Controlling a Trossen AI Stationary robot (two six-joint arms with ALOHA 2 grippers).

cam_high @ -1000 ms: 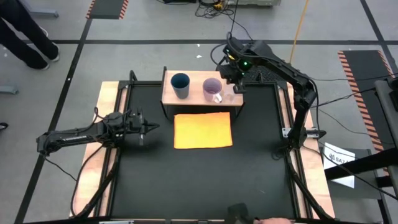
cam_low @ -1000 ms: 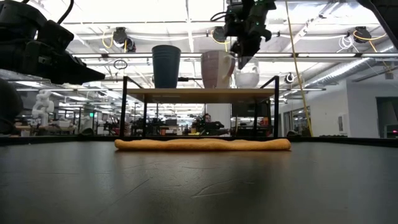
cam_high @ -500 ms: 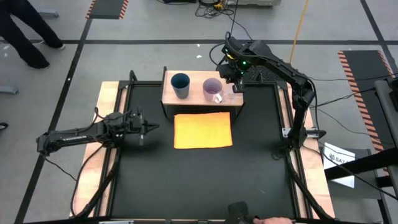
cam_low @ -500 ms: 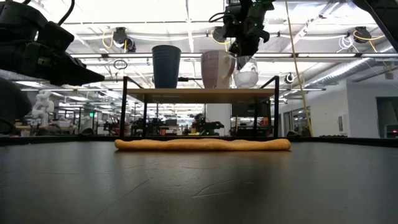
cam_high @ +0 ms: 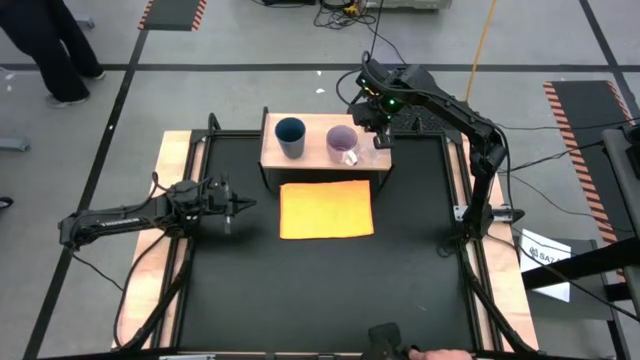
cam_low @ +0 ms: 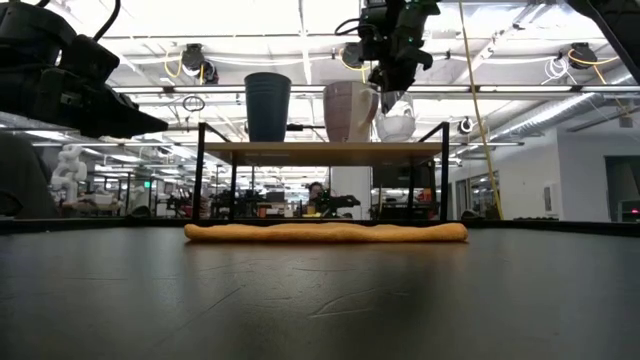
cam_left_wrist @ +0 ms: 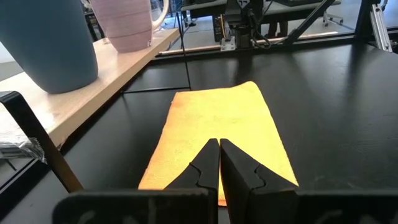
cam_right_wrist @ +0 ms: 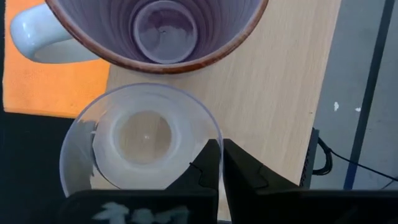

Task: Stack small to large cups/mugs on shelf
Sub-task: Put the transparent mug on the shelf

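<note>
On the wooden shelf (cam_high: 315,158) stand a dark blue tumbler (cam_high: 290,136) and a lilac mug (cam_high: 342,140), its white handle toward the near side. The clear cup (cam_right_wrist: 140,146) is at the shelf's right end (cam_low: 396,125), beside the mug. My right gripper (cam_right_wrist: 219,149) is shut on its rim (cam_high: 376,138). My left gripper (cam_left_wrist: 219,149) hangs shut and empty over the table's left side (cam_high: 245,205). My right gripper pinches the clear cup's rim (cam_right_wrist: 216,132) on its far side, one finger inside the cup and one outside. The fingers come steeply from above, slanting down. The cup is upright with its base at shelf level (cam_low: 396,138); whether it rests there I cannot tell.
A flat orange cloth (cam_high: 326,208) lies on the black table in front of the shelf. The shelf's dark side supports (cam_low: 200,180) stand at both ends. Open black table surface (cam_high: 320,290) lies near the front edge. A person walks on the floor at far left (cam_high: 50,50).
</note>
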